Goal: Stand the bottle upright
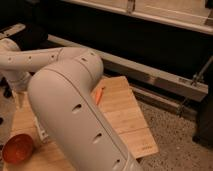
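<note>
White robot arm fills the view over a wooden table, its bottle half hidden

A thick white robot arm point(70, 115) rises from 6 o'clock in the view and takes up most of the foreground. It bends at a rounded elbow near the centre. From there a slimmer section with a row of small dark holes reaches out toward 9 o'clock, then turns down at the far left.

The gripper point(20, 100) hangs at the end of that turn, over the table's left edge. It is open and holds nothing.

The pale wooden table point(125, 115) runs from the lower left toward the centre right. An orange bowl point(17, 148) sits on it at 8 o'clock in the view. The gripper is at about 12 o'clock from the bowl, well apart from it.

The bottle point(40, 131) is on the table at about 2 o'clock from the bowl, just beside it. Only a small pale part shows at the edge of the arm, which covers the rest, so I cannot tell whether it lies flat or stands up. The gripper is not touching it.

A thin orange stick point(98, 95) lies on the table just past the elbow. At 3 o'clock there is speckled grey floor point(175, 140), with a long metal rail point(150, 75) and dark panels behind
</note>
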`<action>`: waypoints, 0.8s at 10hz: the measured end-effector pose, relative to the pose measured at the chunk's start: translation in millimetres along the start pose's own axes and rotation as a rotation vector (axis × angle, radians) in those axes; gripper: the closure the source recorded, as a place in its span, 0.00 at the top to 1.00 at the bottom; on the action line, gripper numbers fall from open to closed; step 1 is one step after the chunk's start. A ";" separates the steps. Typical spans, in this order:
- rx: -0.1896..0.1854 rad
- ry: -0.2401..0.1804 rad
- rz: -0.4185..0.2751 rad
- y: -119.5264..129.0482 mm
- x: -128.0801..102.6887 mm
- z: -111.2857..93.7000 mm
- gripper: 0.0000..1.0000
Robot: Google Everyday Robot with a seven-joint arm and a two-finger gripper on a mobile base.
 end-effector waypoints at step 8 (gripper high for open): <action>0.011 0.058 -0.133 33.0 -5.8 59.6 0.80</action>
